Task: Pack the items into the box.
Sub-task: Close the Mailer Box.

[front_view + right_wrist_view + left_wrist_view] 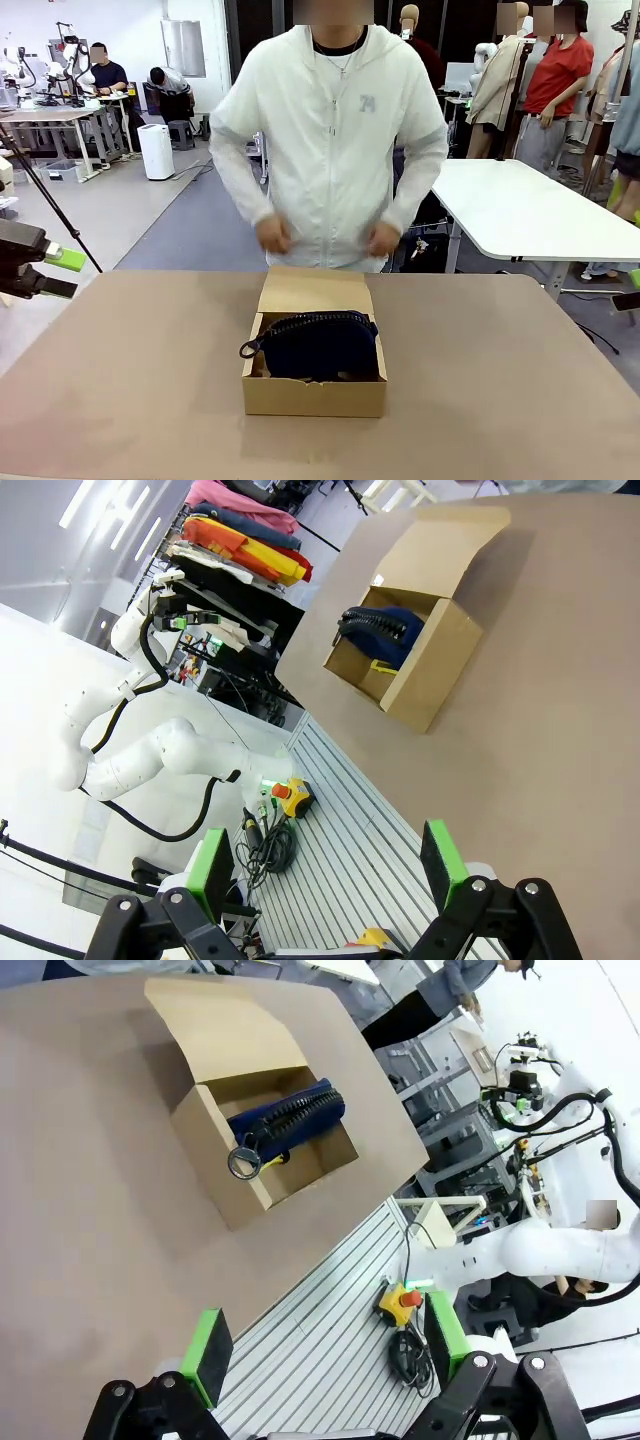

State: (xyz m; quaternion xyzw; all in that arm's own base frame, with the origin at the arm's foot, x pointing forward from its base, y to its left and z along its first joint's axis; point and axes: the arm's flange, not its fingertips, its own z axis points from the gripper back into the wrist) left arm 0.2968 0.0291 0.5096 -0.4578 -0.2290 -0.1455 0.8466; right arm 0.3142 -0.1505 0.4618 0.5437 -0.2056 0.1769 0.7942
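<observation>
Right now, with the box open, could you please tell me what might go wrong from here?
1. The pouch sits high in the box and its loop pokes over the left wall, so the flap may catch on it when folded shut.
2. The person's hands are just behind the flap; an arm reaching for it could meet them.
</observation>
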